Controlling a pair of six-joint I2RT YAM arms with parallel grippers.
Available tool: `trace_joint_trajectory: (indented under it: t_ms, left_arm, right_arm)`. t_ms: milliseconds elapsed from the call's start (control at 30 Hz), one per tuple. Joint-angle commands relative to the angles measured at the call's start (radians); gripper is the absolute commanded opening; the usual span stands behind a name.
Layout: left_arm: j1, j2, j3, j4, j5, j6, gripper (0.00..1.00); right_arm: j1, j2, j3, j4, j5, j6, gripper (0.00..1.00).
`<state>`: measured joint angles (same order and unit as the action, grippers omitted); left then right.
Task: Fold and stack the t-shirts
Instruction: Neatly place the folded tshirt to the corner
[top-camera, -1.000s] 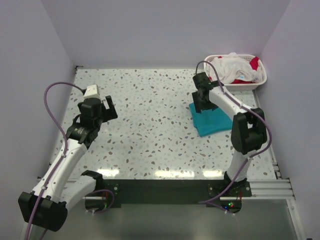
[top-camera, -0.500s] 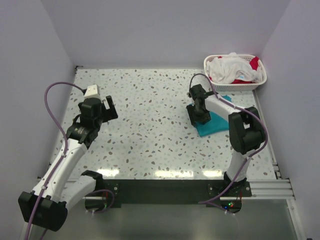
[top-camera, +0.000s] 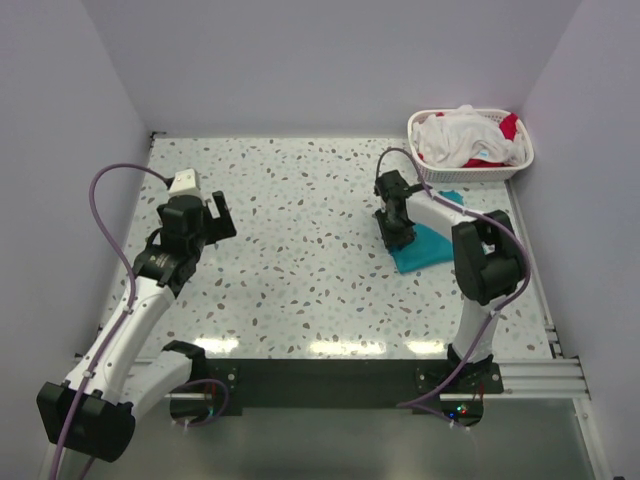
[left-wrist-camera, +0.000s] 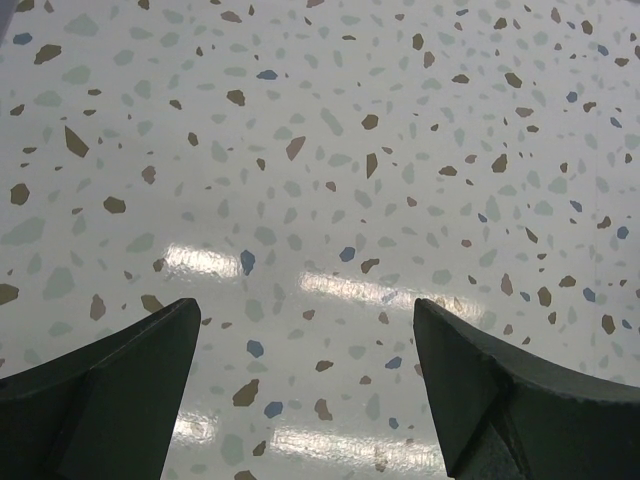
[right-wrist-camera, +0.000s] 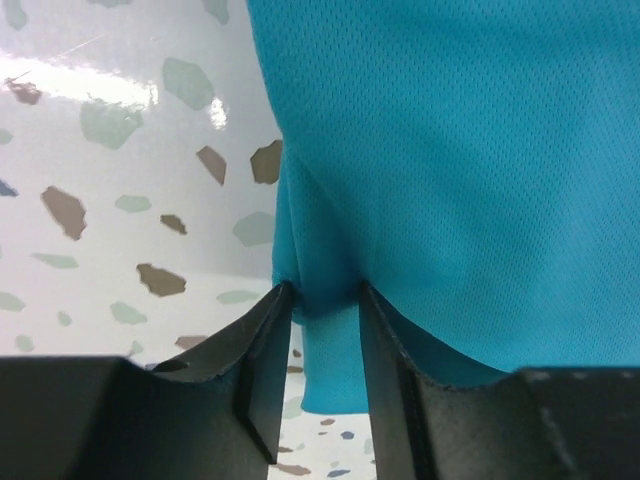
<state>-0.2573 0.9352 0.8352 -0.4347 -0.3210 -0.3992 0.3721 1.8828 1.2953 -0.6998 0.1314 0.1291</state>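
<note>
Right end effector (right-wrist-camera: 325, 295) | pinching folded edge | teal fine-mesh t-shirt (right-wrist-camera: 450, 150)

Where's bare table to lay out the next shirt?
Widest free patch: the table's middle, full depth, between the open left gripper and the teal t-shirt. The far-left corner behind the left gripper is also bare. Crowded: right side, where the right gripper pinches the teal t-shirt's inner edge and the basket of white and red t-shirts sits just behind it.
</note>
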Motion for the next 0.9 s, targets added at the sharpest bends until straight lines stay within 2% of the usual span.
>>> trace_joint_trajectory:
  t_ms: [0,33,133,233,500,867]
  left_arm:
    - [0.004,0.002,-0.007,0.042,-0.004,0.019,0.93]
    - [0.004,0.002,-0.007,0.042,-0.004,0.019,0.93]
    - [0.004,-0.002,-0.008,0.040,-0.006,0.020,0.93]
    - [0.004,-0.001,-0.008,0.040,-0.007,0.020,0.93]
    - [0.004,0.001,-0.011,0.042,-0.006,0.020,0.93]
    - [0.004,0.016,-0.013,0.042,-0.010,0.022,0.93]
  right_arm:
    - [0.007,0.048,-0.004,0.039,0.072,0.004,0.33]
    - [0.007,0.058,-0.002,0.039,0.083,0.003,0.29]
    - [0.007,0.079,0.002,0.036,0.146,-0.020,0.10]
    - [-0.002,0.093,0.012,0.034,0.279,-0.049,0.00]
    - [-0.160,0.088,0.051,0.083,0.359,-0.082,0.00]
    - [-0.190,0.205,0.180,0.151,0.386,-0.125,0.00]
